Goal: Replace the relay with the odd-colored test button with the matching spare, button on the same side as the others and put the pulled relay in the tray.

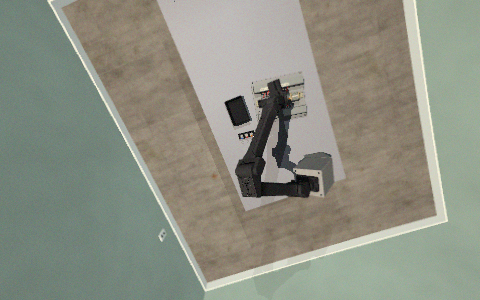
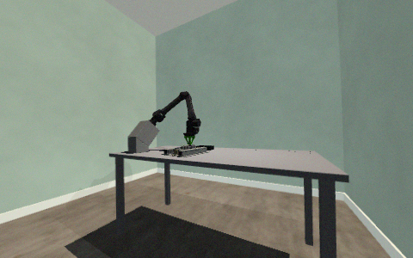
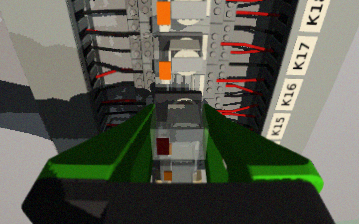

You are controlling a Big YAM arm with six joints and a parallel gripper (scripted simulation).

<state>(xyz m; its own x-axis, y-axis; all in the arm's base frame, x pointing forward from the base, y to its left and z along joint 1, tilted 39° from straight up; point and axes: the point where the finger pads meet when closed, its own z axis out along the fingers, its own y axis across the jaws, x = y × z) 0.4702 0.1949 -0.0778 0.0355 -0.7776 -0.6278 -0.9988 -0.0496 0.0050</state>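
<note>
My gripper (image 3: 178,113) (image 1: 275,94) (image 2: 188,140) has green fingers and is shut on a clear-cased relay (image 3: 179,137) with a dark red test button (image 3: 163,146). It holds the relay upright within the relay row on the wired socket rail (image 3: 140,60) (image 1: 296,97) (image 2: 188,150). I cannot tell whether the relay's blades are still in the socket. Farther along the row, two relays carry orange buttons (image 3: 163,14) (image 3: 165,71) on the same left side. The black tray (image 1: 237,111) lies left of the rail. Small spare relays (image 1: 246,135) sit just in front of the tray.
A white label strip marked K15 to K18 (image 3: 292,75) runs along the rail's right side. Red and black wires (image 3: 237,47) fan out from both sides of the sockets. The robot's grey base box (image 1: 316,172) (image 2: 141,138) stands on the table (image 2: 253,160) behind the arm.
</note>
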